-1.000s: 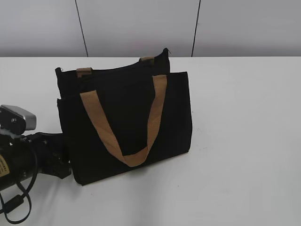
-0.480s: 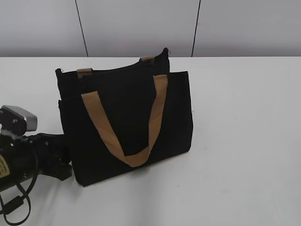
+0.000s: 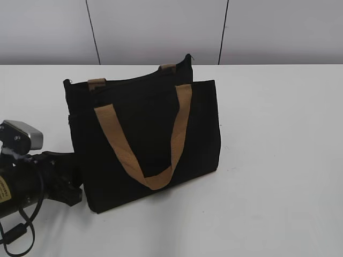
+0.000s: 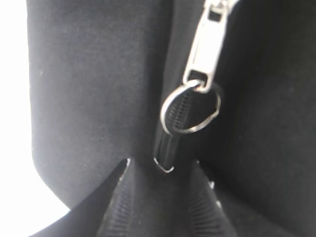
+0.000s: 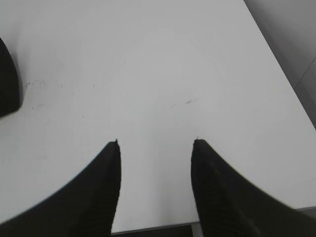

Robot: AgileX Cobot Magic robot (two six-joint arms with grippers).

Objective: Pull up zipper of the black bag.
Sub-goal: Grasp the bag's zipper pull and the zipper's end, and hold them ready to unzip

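The black bag (image 3: 144, 139) stands upright on the white table (image 3: 278, 134), its tan handle hanging down the front. My left gripper (image 3: 75, 184) is at the bag's lower left end. In the left wrist view its open fingers (image 4: 162, 170) press against the black fabric (image 4: 89, 89), with the black zip line running between the tips. The silver zipper (image 4: 207, 44) hangs a little beyond the fingertips, its round ring (image 4: 190, 108) dangling free and not held. My right gripper (image 5: 155, 148) is open and empty over bare table; a corner of the bag (image 5: 7, 79) shows at the left edge.
A grey panelled wall (image 3: 161, 29) runs behind the table's back edge. In the right wrist view the table's right edge (image 5: 281, 74) is close by. My left arm's body and cable (image 3: 19, 187) lie at the front left.
The bag has shifted and tilted slightly to the right, with my left gripper following against its left end. The handle loop has moved right with it.
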